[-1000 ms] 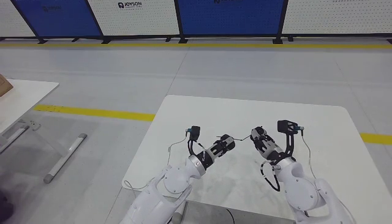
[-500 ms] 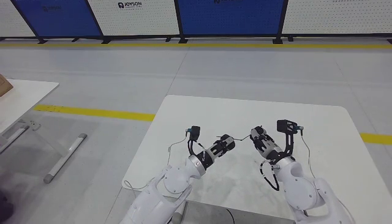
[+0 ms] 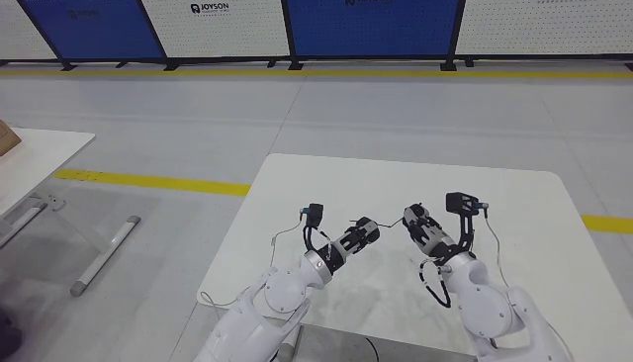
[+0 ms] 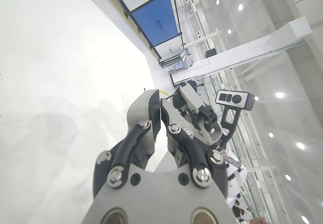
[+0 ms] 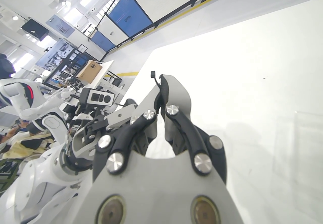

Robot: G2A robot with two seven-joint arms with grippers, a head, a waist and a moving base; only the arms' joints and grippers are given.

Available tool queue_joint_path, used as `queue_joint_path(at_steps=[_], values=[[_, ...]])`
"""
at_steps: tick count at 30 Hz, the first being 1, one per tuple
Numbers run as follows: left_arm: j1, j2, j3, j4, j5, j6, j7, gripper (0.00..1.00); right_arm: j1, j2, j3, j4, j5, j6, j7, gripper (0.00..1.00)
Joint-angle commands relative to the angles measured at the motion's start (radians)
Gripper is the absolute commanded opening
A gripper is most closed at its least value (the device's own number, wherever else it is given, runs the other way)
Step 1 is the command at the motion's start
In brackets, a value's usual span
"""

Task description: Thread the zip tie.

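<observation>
A thin black zip tie (image 3: 394, 224) spans the small gap between my two grippers, above the white table (image 3: 495, 189). My left gripper (image 3: 368, 229) (image 4: 160, 105) is shut, and a thin black strip (image 4: 168, 96) leaves its tips toward the other gripper (image 4: 188, 100). My right gripper (image 3: 415, 220) (image 5: 160, 85) is shut on the tie near its square head (image 5: 153, 74), which sticks out past the fingertips. The two grippers face each other, tips a short way apart. The part of the tie inside each grip is hidden.
The table's left edge (image 3: 232, 238) runs close beside the left arm. A second white table (image 3: 40, 154) stands off to the left across open floor. Blue and white partition panels (image 3: 376, 11) line the back.
The right arm has crept very slightly toward the left gripper. Both grips look unchanged.
</observation>
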Motion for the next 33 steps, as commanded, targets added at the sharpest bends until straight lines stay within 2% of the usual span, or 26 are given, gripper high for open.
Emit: queue_joint_path(at_steps=[1,10,26,33], values=[[0.0,0.0,0.0,0.0,0.0,0.0,0.0,0.0,0.003,0.0,-0.001,0.001,-0.002,0.001,0.002,0.0],[0.0,0.0,0.0,0.0,0.0,0.0,0.0,0.0,-0.014,0.001,0.015,-0.021,-0.018,0.007,-0.004,0.0],[0.0,0.0,0.0,0.0,0.0,0.0,0.0,0.0,0.001,-0.004,0.0,0.004,-0.026,0.009,0.006,0.0],[0.0,0.0,0.0,0.0,0.0,0.0,0.0,0.0,-0.011,-0.003,0.011,-0.004,-0.023,0.0,0.0,0.0]])
